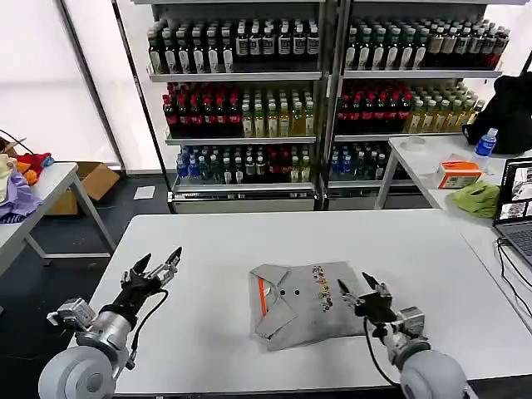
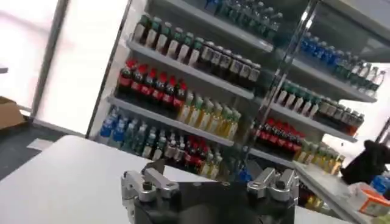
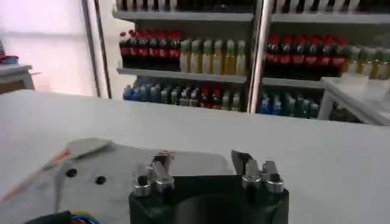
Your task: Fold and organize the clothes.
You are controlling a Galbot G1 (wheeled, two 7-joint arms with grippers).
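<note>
A grey collared shirt (image 1: 307, 303) with orange trim, dark buttons and a small multicoloured chest print lies folded in the middle of the white table (image 1: 216, 249). My right gripper (image 1: 356, 284) hovers open at the shirt's right edge, just above the cloth. The right wrist view has the same shirt (image 3: 97, 173) below and beyond the open right gripper (image 3: 204, 161), with nothing between the fingers. My left gripper (image 1: 158, 262) is open and raised over bare table, well to the left of the shirt. In the left wrist view the left gripper (image 2: 210, 182) points at the shelves.
Shelves of bottles (image 1: 274, 91) stand behind the table. A side table at the right carries a lime-green cloth (image 1: 476, 199), an orange box (image 1: 459, 174) and a laptop (image 1: 515, 212). Coloured fabrics (image 1: 17, 187) lie on a table at the far left.
</note>
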